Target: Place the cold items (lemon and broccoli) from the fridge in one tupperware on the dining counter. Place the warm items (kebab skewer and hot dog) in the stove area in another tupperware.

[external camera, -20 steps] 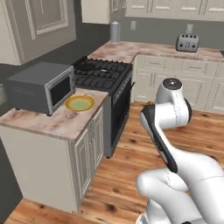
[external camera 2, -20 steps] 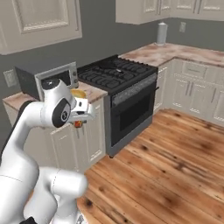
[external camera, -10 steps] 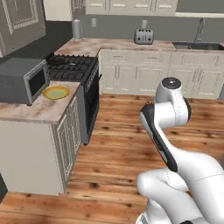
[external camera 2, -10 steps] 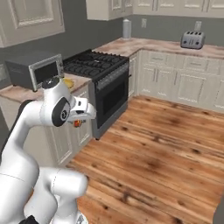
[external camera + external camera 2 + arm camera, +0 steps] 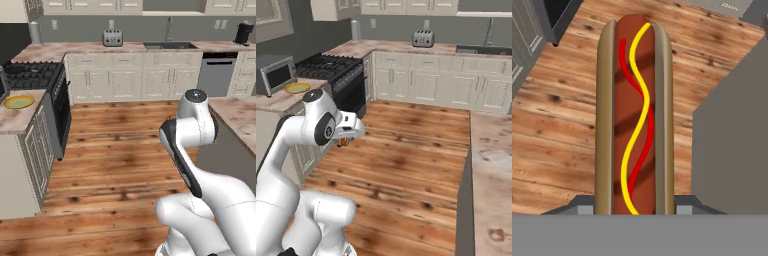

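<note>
Your end effector (image 5: 634, 212) is closed on the hot dog (image 5: 634, 115), which stands lengthwise out of the jaws in the hand view, sauce stripes facing the camera, bun sides pressed between the 2 fingers at its near end. In the right base view the hand (image 5: 351, 131) is tucked close beside the arm's shoulder, above the wood floor (image 5: 406, 165), with a bit of the hot dog's reddish end showing just beneath it.

The step in hand looks like the carry: you have 1 warm item picked up and are in mid-floor, between the stove (image 5: 331, 67) at the far left and the dining surface (image 5: 491, 160) at the near right. No tupperware is visible from here, so you cannot yet pick your drop spot.

To do this well:
1. Keep the grip as it is; the hold sits near 1 end of a long item, so swing slowly to avoid it pivoting in the jaws.
2. Keep the arm folded while the base drives, clear of the grey side of the dining surface (image 5: 732, 150) just right of the hot dog.
3. Bring the light tray into view before lowering, and release low over it, with the hot dog along the tray's length.
</note>
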